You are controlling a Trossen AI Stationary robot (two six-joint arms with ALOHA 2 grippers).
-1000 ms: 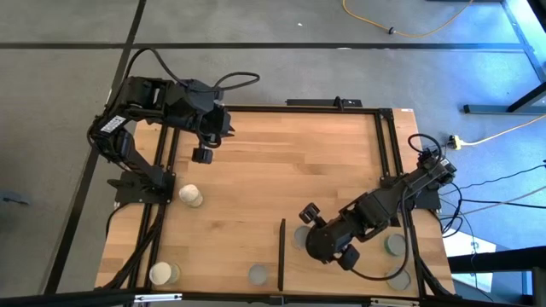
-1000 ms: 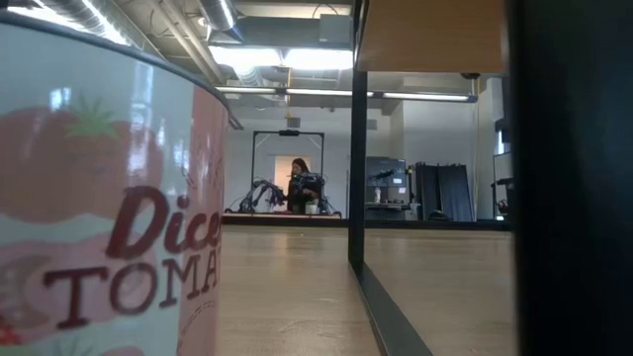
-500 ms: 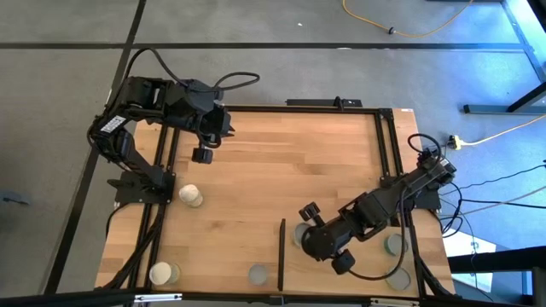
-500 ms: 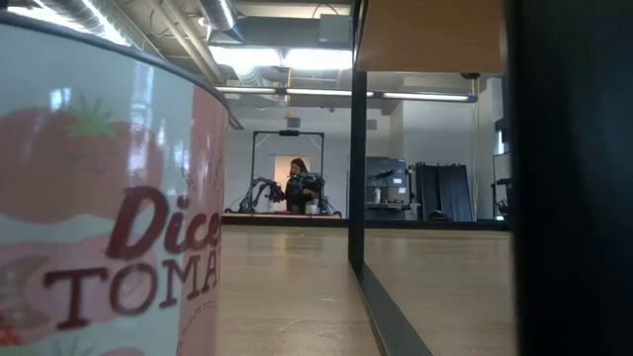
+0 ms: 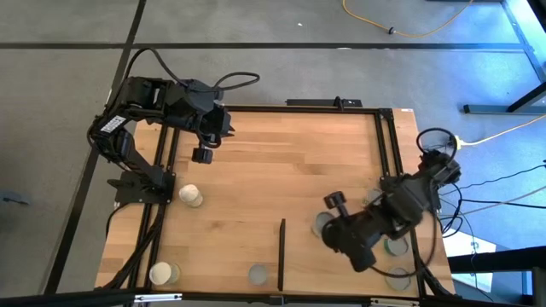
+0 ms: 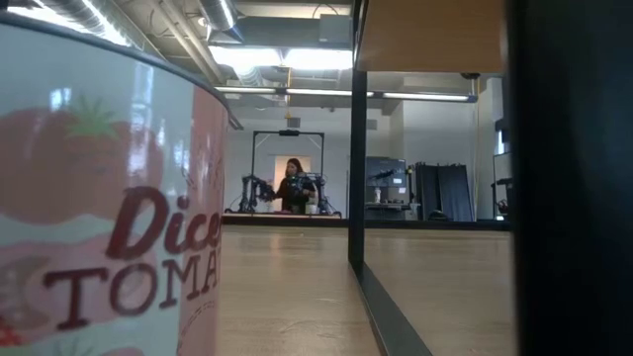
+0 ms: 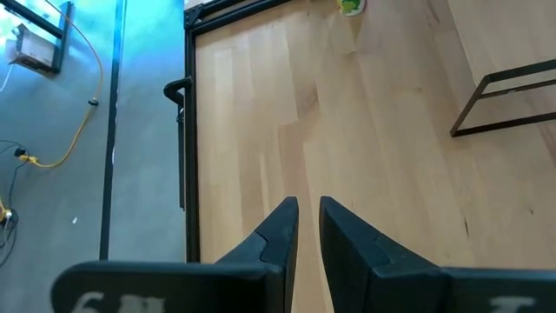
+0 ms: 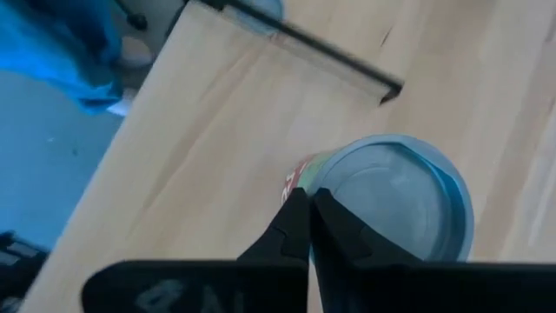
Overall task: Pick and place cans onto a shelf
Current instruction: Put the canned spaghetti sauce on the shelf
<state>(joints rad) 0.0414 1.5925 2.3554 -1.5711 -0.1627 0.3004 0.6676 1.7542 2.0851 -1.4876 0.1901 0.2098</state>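
Shows the right fingers [image 8: 304,198] newly closed together on nothing, the grey-topped, red-sided can [image 8: 400,204] standing ungrasped on the bench just beyond their tips, well short of the shelf [image 5: 281,251], suggesting a missed grasp needing a retry, with left fingers [image 7: 288,228] slightly apart, idle.

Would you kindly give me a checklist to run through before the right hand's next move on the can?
1. Right hand open for a grasp: not ok, fingers shut, nothing between them.
2. Right hand centred on the can: not ok, tips sit at its rim.
3. Can upright: ok.
4. Left hand out of the way: ok, far across the table, empty.
5. Room by the shelf: cannot tell, the right arm covers it.
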